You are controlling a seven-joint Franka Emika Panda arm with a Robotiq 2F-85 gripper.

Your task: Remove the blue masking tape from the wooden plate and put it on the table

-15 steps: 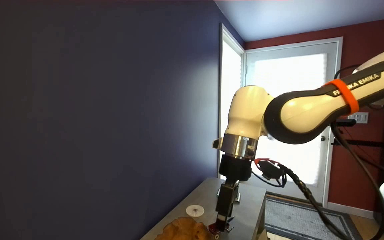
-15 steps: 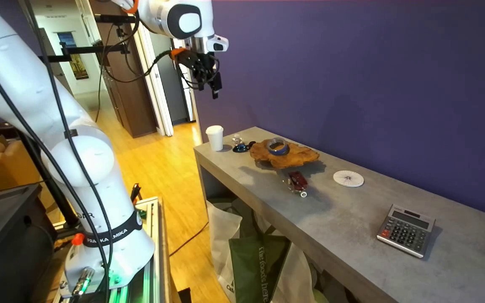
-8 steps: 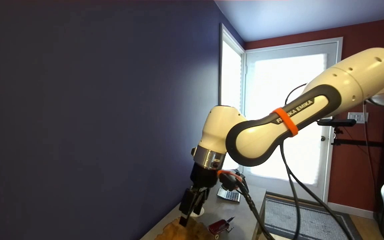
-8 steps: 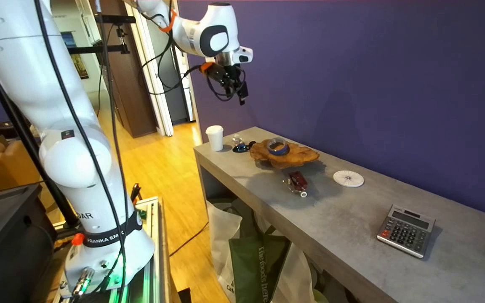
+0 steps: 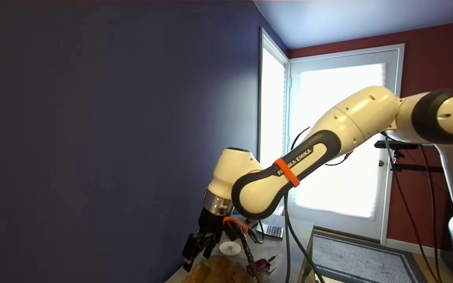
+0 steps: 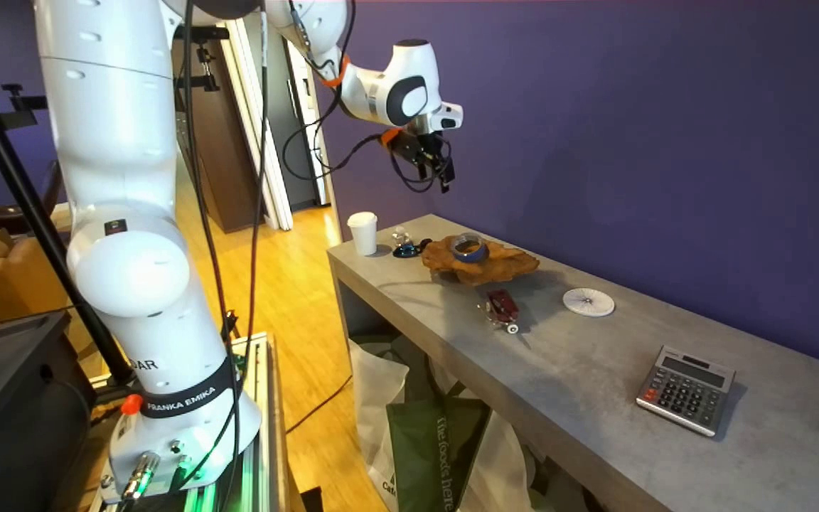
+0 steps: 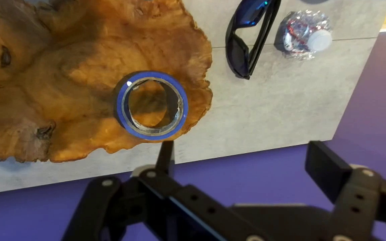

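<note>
The blue masking tape (image 7: 185, 105) lies flat on the wooden plate (image 7: 75, 77), just inside the plate's ragged rim, toward the purple wall (image 7: 246, 177) and the plate's end nearest the sunglasses (image 7: 238, 57). Above the level of the plate hangs the gripper (image 7: 241, 157), its two fingers (image 7: 166, 159) wide apart, the tape outside the gap between them. Along the plate's wall side the table (image 7: 266, 117) shows as a narrow strip; it widens past the plate's end into a patch bounded by rim, sunglasses and wall. Between the plate's opposite side and the table's front edge sits a dark red object (image 6: 502, 307). Beyond the plate's sunglasses end come a white-capped plastic bottle (image 7: 302, 33) and, in an exterior view, a white lidded cup (image 6: 363, 233) close to the table's end edge. Past the plate's other end lie a white disc (image 6: 589, 301) with radiating lines, then a calculator (image 6: 687, 390), its lettering too small to read. Below the plate's level, a green bag (image 6: 438, 448) carries "foods here". Set back from the plate, the arm (image 5: 352, 118) is lettered "FRANKA EMIKA", an orange band (image 5: 287, 172) covering some letters; its base (image 6: 203, 434) repeats the name. Since one second earlier, the gripper has moved, in an exterior view, from overlapping the red object to the plate's wall side; tape and plate keep their places.
</note>
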